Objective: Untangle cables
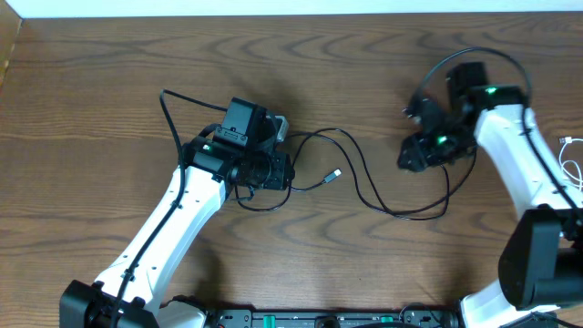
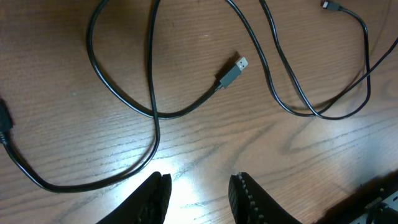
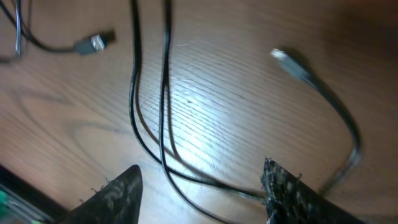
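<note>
The wooden table (image 1: 91, 73) carried everything. The left arm (image 1: 173, 219) reached in from seven o'clock toward the centre, and the right arm (image 1: 515, 155) rose from five o'clock toward two, probably so that each could work one end of the tangle; the left gripper (image 2: 200, 183) hung low over the wood with its fingers a modest way apart and nothing between them, at the six o'clock side of a black loop in its own camera; the right gripper (image 3: 202, 169) was closing, about half open and empty, its fingers straddling two black strands that ran side by side down from twelve o'clock and curved off toward five, seemingly lined up to take them. The black cables (image 2: 152, 68) lay slack on the table between the two grippers, crossing one another near the centre, so the untangling looked far from finished; a white cable (image 1: 571, 162) lay apart at the three o'clock edge. Smallest of all, a flat plug (image 2: 232, 73) rested free beside the loop, and another small plug (image 3: 289, 62), blurred, lay at one o'clock of the right gripper.
</note>
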Controlling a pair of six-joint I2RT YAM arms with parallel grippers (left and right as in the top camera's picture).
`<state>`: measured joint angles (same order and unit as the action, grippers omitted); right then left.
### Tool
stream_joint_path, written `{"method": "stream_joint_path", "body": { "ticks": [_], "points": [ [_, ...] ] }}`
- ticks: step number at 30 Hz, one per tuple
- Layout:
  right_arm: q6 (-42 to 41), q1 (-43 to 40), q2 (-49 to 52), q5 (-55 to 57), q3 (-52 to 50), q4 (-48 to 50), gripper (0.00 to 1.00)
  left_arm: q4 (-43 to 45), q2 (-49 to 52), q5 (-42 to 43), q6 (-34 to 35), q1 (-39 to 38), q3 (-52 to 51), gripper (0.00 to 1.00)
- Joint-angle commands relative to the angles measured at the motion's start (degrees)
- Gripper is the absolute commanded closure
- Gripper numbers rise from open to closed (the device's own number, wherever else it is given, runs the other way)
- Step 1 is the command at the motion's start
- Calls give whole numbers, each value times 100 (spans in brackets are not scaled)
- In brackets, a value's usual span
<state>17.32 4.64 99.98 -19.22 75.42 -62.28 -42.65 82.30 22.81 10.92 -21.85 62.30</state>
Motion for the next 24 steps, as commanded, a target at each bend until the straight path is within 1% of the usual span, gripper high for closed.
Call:
{"method": "stream_joint_path", "body": {
  "ticks": [1, 2, 6, 7, 9, 13, 15, 17, 19, 20, 22, 24],
  "points": [
    [463, 490, 44, 90, -507, 455, 45, -17, 33, 50, 52, 24, 92, 64],
    [461, 647, 44, 127, -699, 702, 47, -17, 33, 50, 52, 24, 92, 64],
    [450, 973, 44, 323, -1268, 1379, 48, -20, 33, 50, 52, 24, 92, 64],
    [293, 1049, 44, 323, -1419, 1539, 50, -17, 33, 50, 52, 24, 92, 64],
    [11, 1165, 44, 323, -1582, 1709, 52, -17, 33, 50, 52, 24, 92, 64],
    [-144, 1384, 44, 328, -1799, 1912, 54, -17, 33, 50, 52, 24, 92, 64],
    [-273, 1414, 44, 332, -1849, 1947, 58, -17, 33, 50, 52, 24, 92, 64],
    [-551, 1421, 44, 328, -1926, 1978, 60, -17, 33, 50, 52, 24, 92, 63],
    [-616, 1421, 44, 334, -2026, 2004, 61, -17, 33, 50, 52, 24, 92, 64],
    [-619, 1421, 44, 356, -2074, 2017, 64, -17, 33, 50, 52, 24, 92, 64],
    [-793, 1421, 44, 439, -2164, 2044, 66, -17, 33, 50, 52, 24, 92, 64],
    [-1113, 1419, 44, 581, -2212, 2085, 75, -17, 33, 50, 52, 24, 92, 63]
  ]
}}
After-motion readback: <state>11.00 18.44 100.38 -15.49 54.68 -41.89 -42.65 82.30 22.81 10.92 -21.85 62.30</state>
